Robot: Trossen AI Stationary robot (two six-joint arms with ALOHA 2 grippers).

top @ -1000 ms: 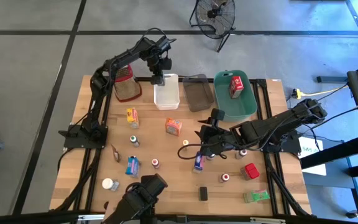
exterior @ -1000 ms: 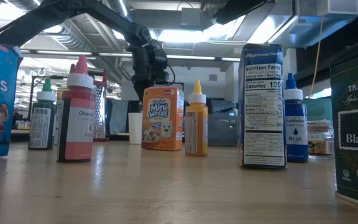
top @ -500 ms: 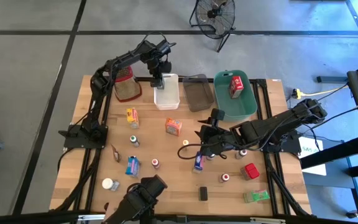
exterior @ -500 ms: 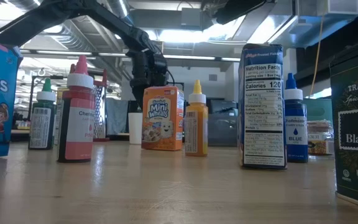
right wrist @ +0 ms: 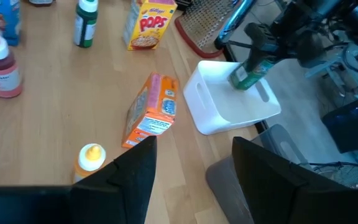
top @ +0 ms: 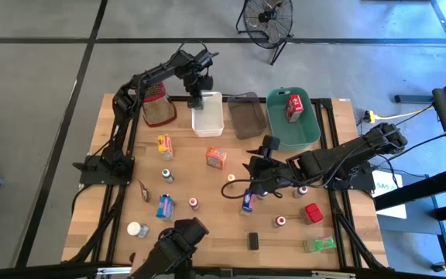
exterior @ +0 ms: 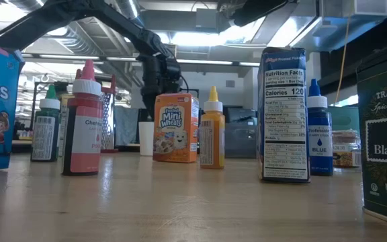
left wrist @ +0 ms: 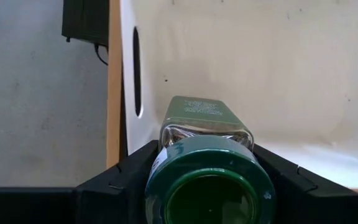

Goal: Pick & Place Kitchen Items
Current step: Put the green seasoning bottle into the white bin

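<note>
My left gripper (top: 197,97) is at the table's far edge, over the white bin (top: 207,120), and is shut on a glass spice jar (left wrist: 204,124) with a green cap. The right wrist view shows that jar (right wrist: 247,76) at the bin's mouth. My right gripper (top: 255,184) hovers open over the table's middle, empty, beside a blue box (top: 248,201) and a yellow bottle (right wrist: 91,158). Other kitchen items stand scattered on the wood, such as an orange cereal box (top: 216,158). My left gripper pinches the jar between its two fingers at its top end, by the green cap (left wrist: 207,180), one finger (left wrist: 129,171) on each side. The fingers come from above, pointing down. The jar hangs below them, slightly tilted, base inside the white bin (left wrist: 303,68); whether it touches the floor I cannot tell.
A red-rimmed wire basket (top: 158,108) stands left of the white bin. A grey bin (top: 246,116) and a green bin (top: 293,130) holding a red box (top: 294,105) stand to its right. Bottles, boxes and cans dot the near half of the table.
My left gripper, still holding the jar, has sunk a little toward the white bin and then kept still. The right arm has not moved.
</note>
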